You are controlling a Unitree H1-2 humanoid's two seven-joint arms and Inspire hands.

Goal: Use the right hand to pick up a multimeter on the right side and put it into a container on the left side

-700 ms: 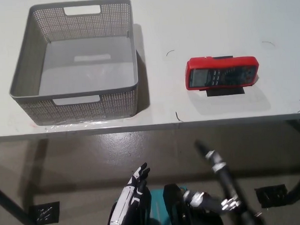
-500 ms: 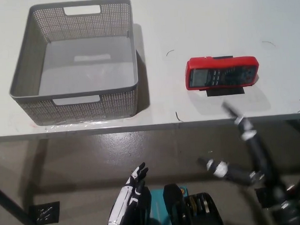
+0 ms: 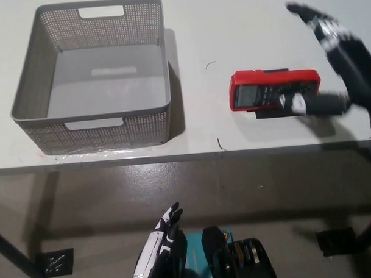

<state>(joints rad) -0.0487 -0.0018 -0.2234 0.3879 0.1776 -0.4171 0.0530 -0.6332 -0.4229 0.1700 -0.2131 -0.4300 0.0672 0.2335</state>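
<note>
Multimeter (image 3: 274,90) is lying flat on the white table (image 3: 248,27), directly beneath and just inward of the right hand (image 3: 338,54), with the grey mesh container (image 3: 92,75) sitting well apart on the far side from that hand. The right hand is hovering spread, holding nothing, 1 digit reaching across the meter's near end. The red casing is looking rigid and fairly solid, probably rubbery at the edges and not slippery, so gripping across the 2 long sides near the middle is looking the safest hold. A dark strip under the meter is partly covered and I cannot identify it. The hand is blurring, and its wrist is running off the frame edge. The left hand (image 3: 162,246) is resting low, below the table edge, fingers apart.
</note>
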